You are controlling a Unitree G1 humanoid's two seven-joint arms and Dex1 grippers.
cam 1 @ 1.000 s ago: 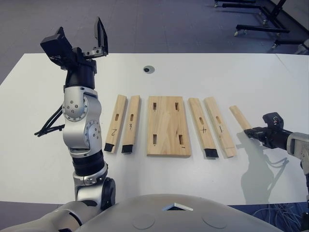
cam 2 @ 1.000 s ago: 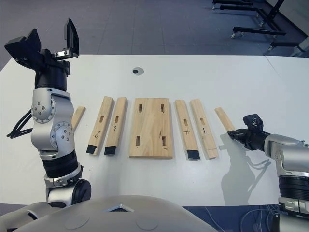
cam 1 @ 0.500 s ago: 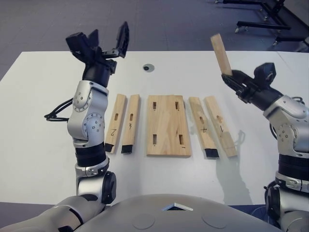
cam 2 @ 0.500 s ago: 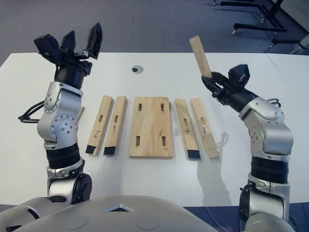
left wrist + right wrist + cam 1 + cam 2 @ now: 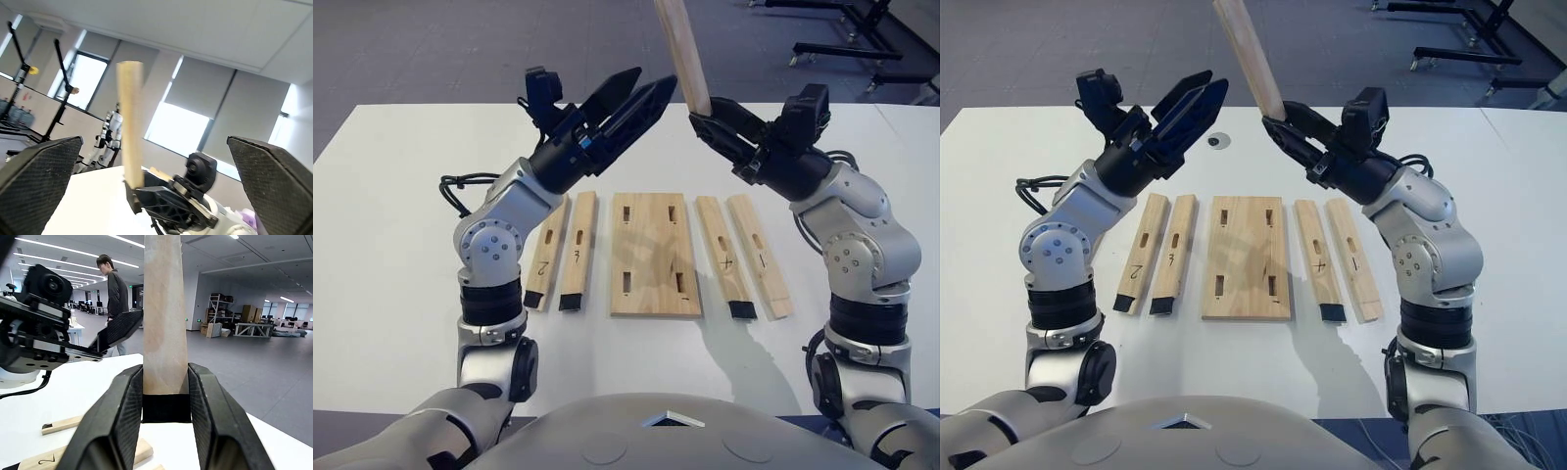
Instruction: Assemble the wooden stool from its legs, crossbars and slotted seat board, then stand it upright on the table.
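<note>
**Crossbar lifted to centre**

Right jaws clamp the lower end of the crossbar, raised from the right edge of the surface to above the seat board. Left jaws, spread wide, have swung in beside it. Likely a handover; nothing slotted yet.

Background stuff around the rig

A small round grommet sat in the white tabletop near its far edge, black wheeled stand frames stood on the grey floor beyond, plus windows with roller blinds.
</note>
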